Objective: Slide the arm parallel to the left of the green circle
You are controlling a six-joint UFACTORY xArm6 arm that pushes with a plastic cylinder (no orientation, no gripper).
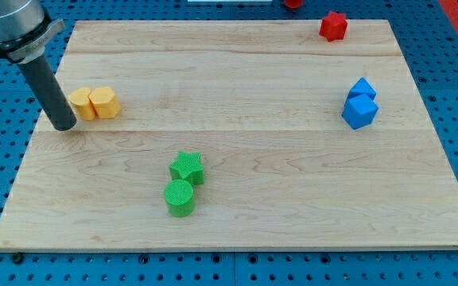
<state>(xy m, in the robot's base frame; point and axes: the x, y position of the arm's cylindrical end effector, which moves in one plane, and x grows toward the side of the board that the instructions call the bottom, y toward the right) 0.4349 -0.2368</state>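
The green circle [180,198] is a short green cylinder at the board's lower middle. A green star [187,168] touches it just above. My rod comes down from the view's top left, and my tip [64,125] rests on the board near the left edge. The tip is far to the left of the green circle and higher in the view. It stands just left of and below two yellow blocks.
A yellow heart and a yellow hexagon sit side by side next to the tip. Two blue blocks [360,104] touch each other at the right. A red star [333,25] lies at the top right. The wooden board [253,230] lies on a blue pegboard.
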